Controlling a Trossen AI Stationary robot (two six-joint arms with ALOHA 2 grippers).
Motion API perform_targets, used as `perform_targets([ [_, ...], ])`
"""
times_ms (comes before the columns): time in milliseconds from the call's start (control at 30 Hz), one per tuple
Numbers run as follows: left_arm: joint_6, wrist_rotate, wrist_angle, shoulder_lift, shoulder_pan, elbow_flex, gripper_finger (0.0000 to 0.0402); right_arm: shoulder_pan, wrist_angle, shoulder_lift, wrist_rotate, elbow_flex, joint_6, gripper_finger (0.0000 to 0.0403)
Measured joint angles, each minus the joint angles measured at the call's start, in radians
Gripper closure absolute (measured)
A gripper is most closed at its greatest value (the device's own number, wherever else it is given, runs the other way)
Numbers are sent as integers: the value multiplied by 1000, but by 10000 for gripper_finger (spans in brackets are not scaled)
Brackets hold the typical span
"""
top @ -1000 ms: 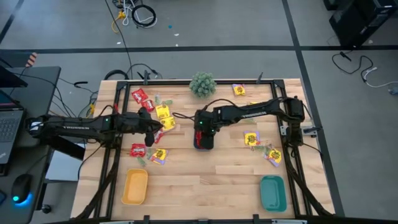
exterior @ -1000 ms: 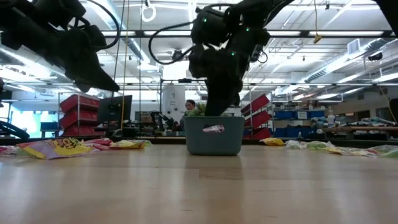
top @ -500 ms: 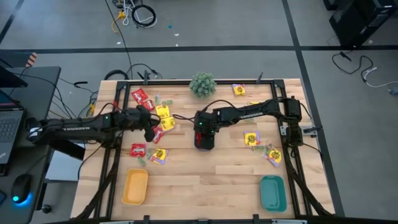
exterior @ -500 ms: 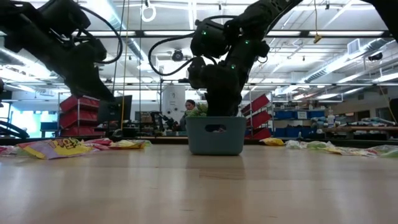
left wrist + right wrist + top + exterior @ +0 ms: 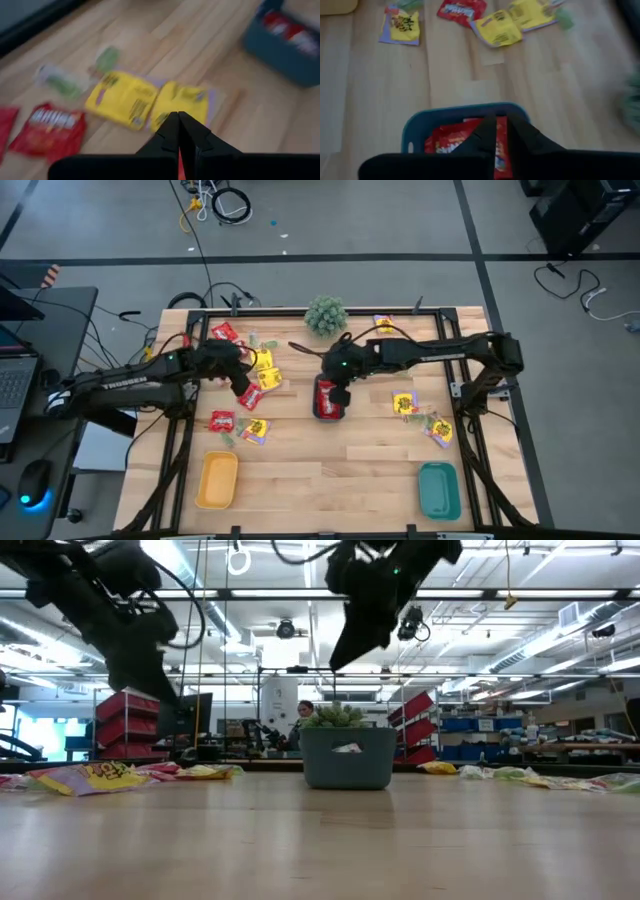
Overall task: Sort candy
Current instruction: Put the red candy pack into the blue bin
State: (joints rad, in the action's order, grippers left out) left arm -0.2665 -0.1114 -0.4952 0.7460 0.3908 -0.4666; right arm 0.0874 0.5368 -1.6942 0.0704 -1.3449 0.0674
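Note:
Candy lies over the table's far half: red packets and yellow ones. A blue-grey bin at mid-table holds red packets. My right gripper hangs above the bin, fingers a little open, nothing between them. My left gripper is raised left of the bin, shut and empty. My left gripper holds nothing between its two shut fingers; only a red sliver of a packet on the table shows beyond them in the wrist view. The fingers slant down from the table's left.
A spiky green plant ball stands at the far edge. A yellow tray lies at the near left and a teal tray at the near right. Bare wood lies between the trays. More candy lies near the right edge.
My right gripper has risen from inside the bin to well above its rim; the red packets stay in the bin. My left arm has swung toward the far edge and its gripper has turned, staying shut and empty.

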Motion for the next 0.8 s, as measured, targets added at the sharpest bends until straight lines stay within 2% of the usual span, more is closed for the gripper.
perform_targets([
  [133,0,-10,-56,103,77,-29,397,-1,51,32,40,2,-17,338],
  [433,84,-39,-56,301,250,-31,387,-1,25,38,45,86,-43,274],
  [533,113,-73,-42,349,271,-31,359,-1,9,38,67,108,-46,258],
  [800,117,-162,-11,449,289,-31,253,1,-29,38,79,130,-82,240],
])
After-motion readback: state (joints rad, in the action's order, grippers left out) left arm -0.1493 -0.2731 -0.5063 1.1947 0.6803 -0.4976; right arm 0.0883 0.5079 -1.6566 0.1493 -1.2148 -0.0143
